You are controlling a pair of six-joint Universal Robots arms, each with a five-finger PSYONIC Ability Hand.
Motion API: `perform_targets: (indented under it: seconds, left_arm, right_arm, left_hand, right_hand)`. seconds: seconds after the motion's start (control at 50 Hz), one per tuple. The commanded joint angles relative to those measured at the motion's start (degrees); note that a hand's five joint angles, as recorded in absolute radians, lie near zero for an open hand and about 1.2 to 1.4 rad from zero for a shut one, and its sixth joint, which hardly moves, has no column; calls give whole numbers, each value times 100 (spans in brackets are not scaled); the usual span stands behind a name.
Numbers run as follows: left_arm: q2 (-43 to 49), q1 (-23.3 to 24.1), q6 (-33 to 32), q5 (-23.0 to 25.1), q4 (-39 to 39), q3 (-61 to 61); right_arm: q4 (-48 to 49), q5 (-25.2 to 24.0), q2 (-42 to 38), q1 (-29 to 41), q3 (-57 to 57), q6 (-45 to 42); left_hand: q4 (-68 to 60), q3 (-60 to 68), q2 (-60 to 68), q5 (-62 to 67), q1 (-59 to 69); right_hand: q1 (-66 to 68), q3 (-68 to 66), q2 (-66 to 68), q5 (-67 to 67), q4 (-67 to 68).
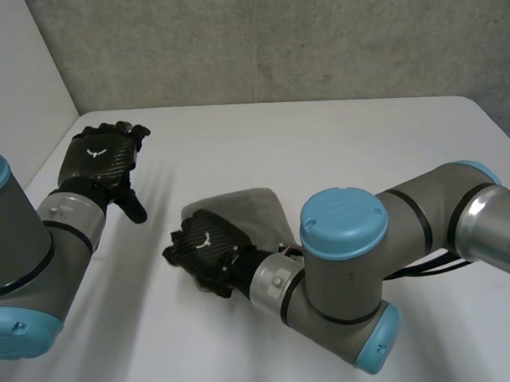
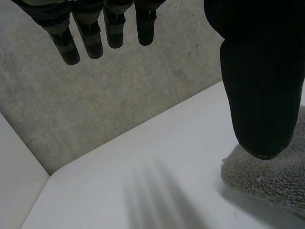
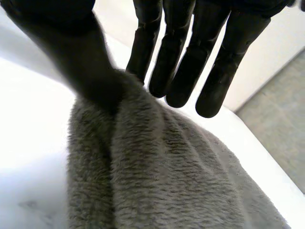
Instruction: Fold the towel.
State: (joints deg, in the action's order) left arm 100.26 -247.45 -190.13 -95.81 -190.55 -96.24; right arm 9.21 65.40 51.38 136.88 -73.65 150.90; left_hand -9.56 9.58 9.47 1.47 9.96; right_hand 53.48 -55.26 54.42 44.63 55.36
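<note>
From the head view I count one towel (image 1: 249,210), grey, lying bunched near the middle of the white table (image 1: 337,142), and two black hands. The left hand (image 1: 99,161) hangs over the table's left side, apart from the towel, with its fingers stretched out and nothing in them. The right hand (image 1: 205,245) sits on the towel's near left edge, back upward.

In the left wrist view, the left hand's fingers (image 2: 90,38) are straight and spread, and the thumb (image 2: 262,90) stands well clear of them. A corner of the towel (image 2: 271,179) lies just beyond the thumb tip.

In the right wrist view, the right hand's fingers (image 3: 186,62) are straight, their tips at the towel's (image 3: 162,176) far edge. The thumb (image 3: 83,67) and the nearest finger pinch a raised fold, so the hand holds the towel.
</note>
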Motion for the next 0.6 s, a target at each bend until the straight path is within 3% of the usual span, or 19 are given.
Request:
perform_targets:
  seconds: [0.02,0.12,0.22,0.38,0.48,0.6]
  left_arm:
    - [72,57,2,9,0,220]
    - [186,206,187,9,18,448]
    - [730,750,809,10,184,834]
    - [1837,1111,1074,-183,931,1055]
    - [2172,1129,1101,-465,1011,1037]
    - [2287,1129,1092,-483,1002,967]
  right_arm:
    - [-33,834,654,-461,-264,352]
    - [20,860,1270,-909,-817,1328]
    - [-42,843,1358,-1533,-1011,2223]
    - [-769,711,402,-1595,-380,2268]
    - [-1166,675,-205,-1542,130,2225]
    - [-1184,693,-506,-1516,387,2031]
  left_hand:
    - [-66,64,74,-125,26]
    - [-99,97,108,-92,59]
    - [-217,215,226,26,177]
    - [-234,232,243,43,194]
    - [-167,165,175,-24,127]
    - [-150,148,158,-41,110]
  right_hand:
    - [-4348,4526,-4442,-4463,-4536]
    - [-4348,4526,-4442,-4463,-4536]
    - [-4348,4526,-4442,-4463,-4536]
    - [-4348,4526,-4442,-4463,-4536]
    - [-4348,4526,-4442,-4463,-4536]
    - [-4348,4526,-4442,-4463,-4536]
